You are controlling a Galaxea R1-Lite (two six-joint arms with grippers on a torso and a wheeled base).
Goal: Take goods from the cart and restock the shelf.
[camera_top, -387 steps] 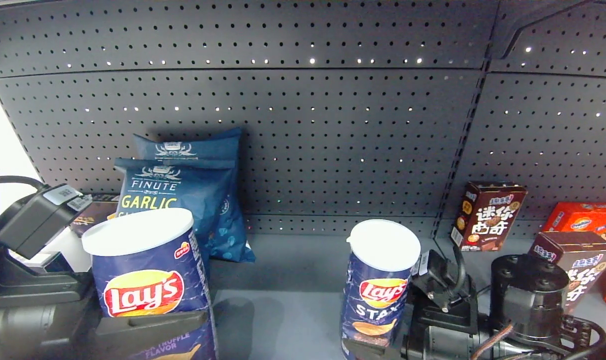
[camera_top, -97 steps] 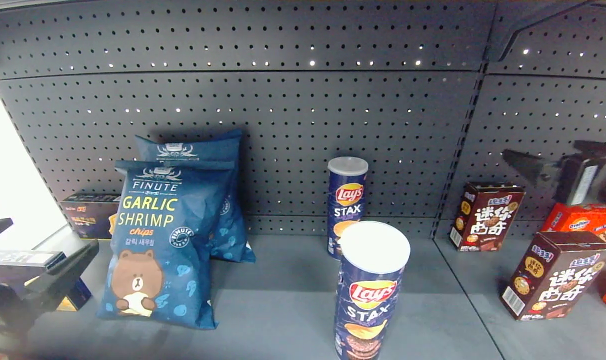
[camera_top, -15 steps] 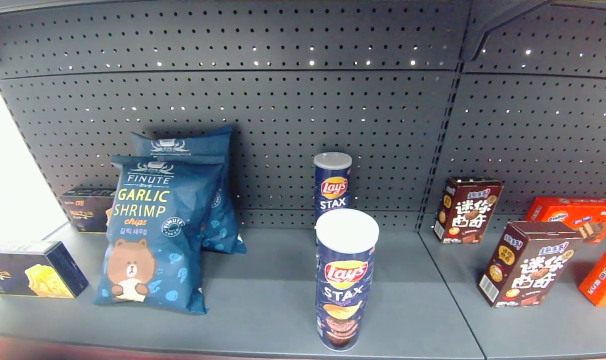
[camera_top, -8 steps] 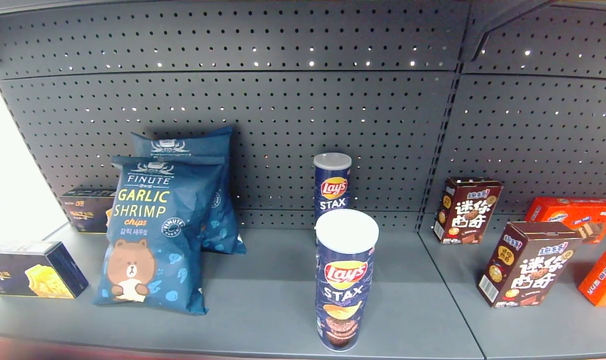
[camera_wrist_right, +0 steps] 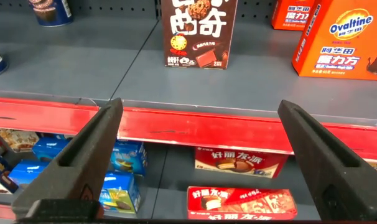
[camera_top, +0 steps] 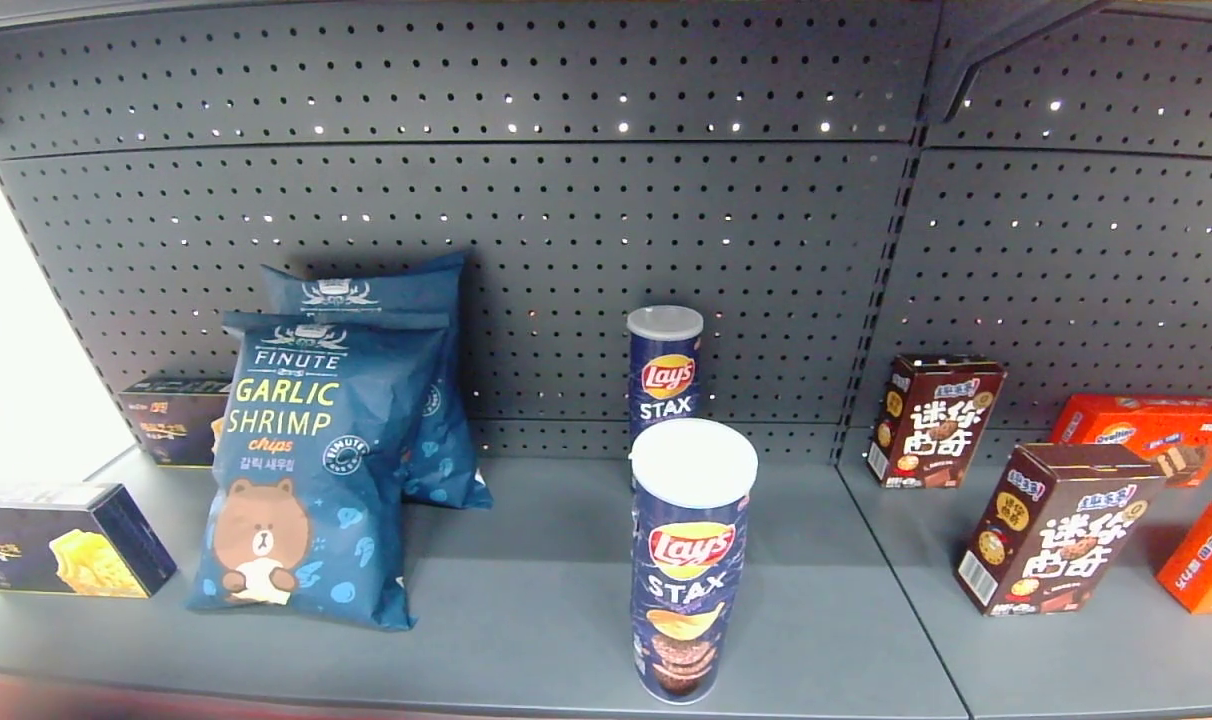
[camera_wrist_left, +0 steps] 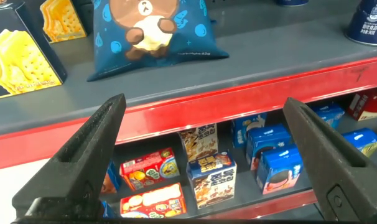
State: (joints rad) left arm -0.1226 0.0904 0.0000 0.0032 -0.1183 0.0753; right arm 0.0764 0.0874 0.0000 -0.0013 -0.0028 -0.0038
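Two blue chip cans stand upright on the grey shelf (camera_top: 546, 600): a front can (camera_top: 691, 560) near the edge and a back can (camera_top: 664, 370) against the pegboard. Left of them lean two blue chip bags (camera_top: 316, 470). My left gripper (camera_wrist_left: 203, 102) is open and holds nothing; it hangs in front of the shelf's red edge (camera_wrist_left: 238, 99), below the bear bag (camera_wrist_left: 154, 31). My right gripper (camera_wrist_right: 201, 106) is open too, holding nothing, in front of the red edge (camera_wrist_right: 201, 127) below a brown box (camera_wrist_right: 198, 31).
Yellow cracker boxes (camera_top: 66, 540) sit at the shelf's left. Brown boxes (camera_top: 1056, 530) and orange boxes (camera_top: 1146, 435) fill the right bay. A lower shelf holds several snack boxes (camera_wrist_left: 210, 177) and red boxes (camera_wrist_right: 238, 165). Open shelf floor lies between the bags and cans.
Since the oldest frame both cans have been set on the shelf and let go, and both arms have drawn back out of the head view. Over the last second nothing has moved.
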